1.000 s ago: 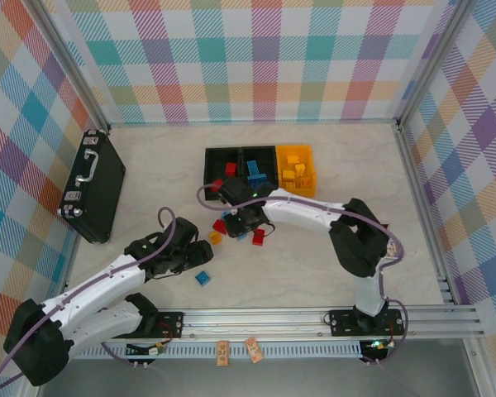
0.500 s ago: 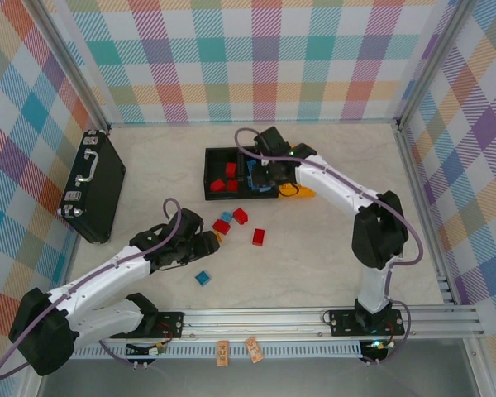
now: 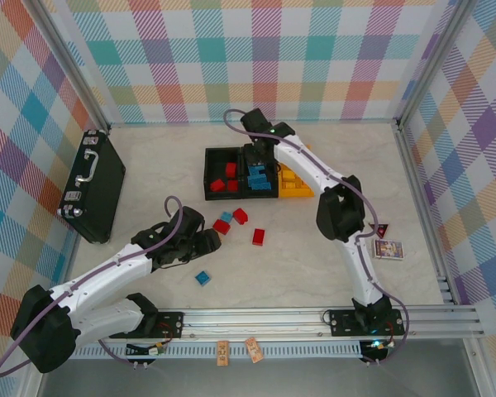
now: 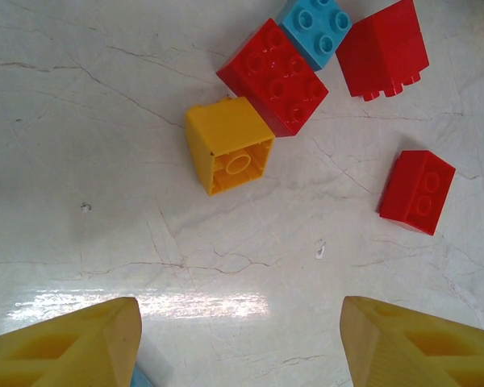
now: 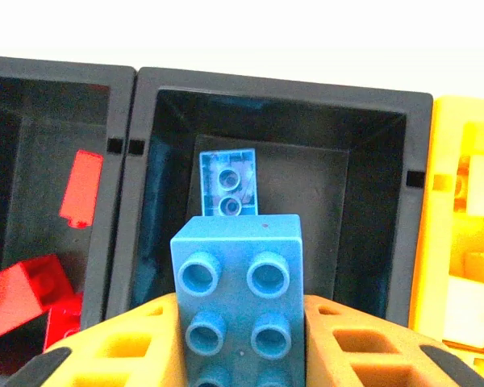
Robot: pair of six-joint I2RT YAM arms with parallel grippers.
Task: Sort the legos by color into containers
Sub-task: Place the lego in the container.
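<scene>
Reaches with the right arm stretched long across the table, right pincer clamped on a smooth blue studded lego over the matte black middle container, a paler blue brick inside it ahead of the tips, a black container of red bricks to the left, the yellow-orange container to the right. Crouches with the left arm bent low, left pincer apart and empty over glossy marbled stone; just ahead, an upturned hollow yellow lego touching a square red one, a light blue brick and two more red ones ahead-right.

The lego is blue, its bin black, walls plaid.
</scene>
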